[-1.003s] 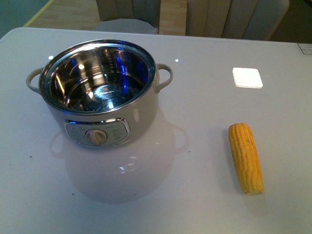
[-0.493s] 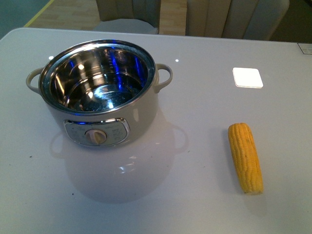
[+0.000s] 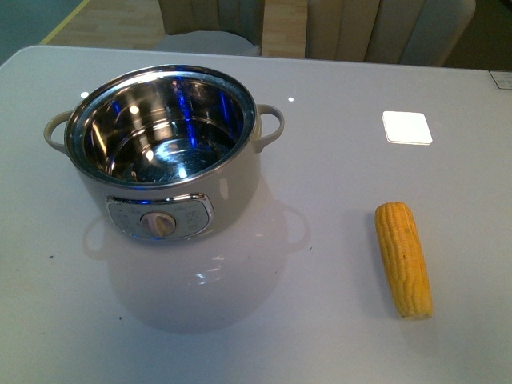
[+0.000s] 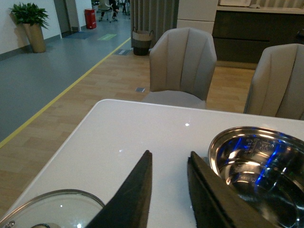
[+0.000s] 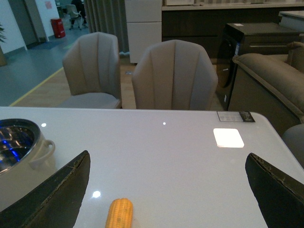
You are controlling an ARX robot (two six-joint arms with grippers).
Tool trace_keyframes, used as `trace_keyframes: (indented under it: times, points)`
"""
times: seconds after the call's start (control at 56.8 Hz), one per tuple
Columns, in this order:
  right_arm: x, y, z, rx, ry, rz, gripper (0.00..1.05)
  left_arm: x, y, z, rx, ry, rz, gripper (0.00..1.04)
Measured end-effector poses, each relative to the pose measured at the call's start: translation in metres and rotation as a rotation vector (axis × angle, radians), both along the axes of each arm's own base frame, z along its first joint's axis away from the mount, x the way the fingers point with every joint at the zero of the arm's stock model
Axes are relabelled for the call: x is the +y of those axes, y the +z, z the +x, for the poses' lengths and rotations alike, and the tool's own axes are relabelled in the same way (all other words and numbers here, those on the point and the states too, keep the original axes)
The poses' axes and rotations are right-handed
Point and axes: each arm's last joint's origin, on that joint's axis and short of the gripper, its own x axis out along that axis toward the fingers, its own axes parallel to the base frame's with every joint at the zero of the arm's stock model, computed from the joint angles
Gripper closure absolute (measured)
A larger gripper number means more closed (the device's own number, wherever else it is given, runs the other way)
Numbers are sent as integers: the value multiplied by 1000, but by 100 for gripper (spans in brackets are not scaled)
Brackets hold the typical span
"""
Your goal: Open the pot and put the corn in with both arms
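two jaws to log: left gripper (image 4: 169,153) has its fingers a narrow gap apart with nothing between them; right gripper (image 5: 167,156) stands wide apart, empty. pot (image 3: 232,188) sits on the left half of the table (image 3: 336,160), uncovered, steel inside bare, dial facing the robot. glass lid (image 4: 52,209) lies on the table by the left gripper, on the side away from the pot, so the opening step reads as done. corn (image 3: 404,258) lies flat on the right half, well apart from the pot, its length running roughly toward and away from the robot; in the right wrist view it sits ahead of the gripper, between the two fingers' lines. step in hand, as judged: right arm picks up the corn. advice: come down over the middle of the ear and close across its width, not its ends, since the round, tapered shape may roll or squirt out. lift clear of the rim before crossing, then lower it into the pot tilted, as the ear looks about as long as the pot is wide.
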Motion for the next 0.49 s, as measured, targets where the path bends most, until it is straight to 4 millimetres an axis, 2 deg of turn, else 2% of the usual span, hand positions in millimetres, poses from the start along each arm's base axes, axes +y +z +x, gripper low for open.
trace_keyframes:
  times: [0.123,0.493]
  points:
    - [0,0,0,0,0,0,9,-18,4,-10,3,-1,0,101]
    - [0,0,0,0,0,0,9,-52,20,-35,0,-3,0,101]
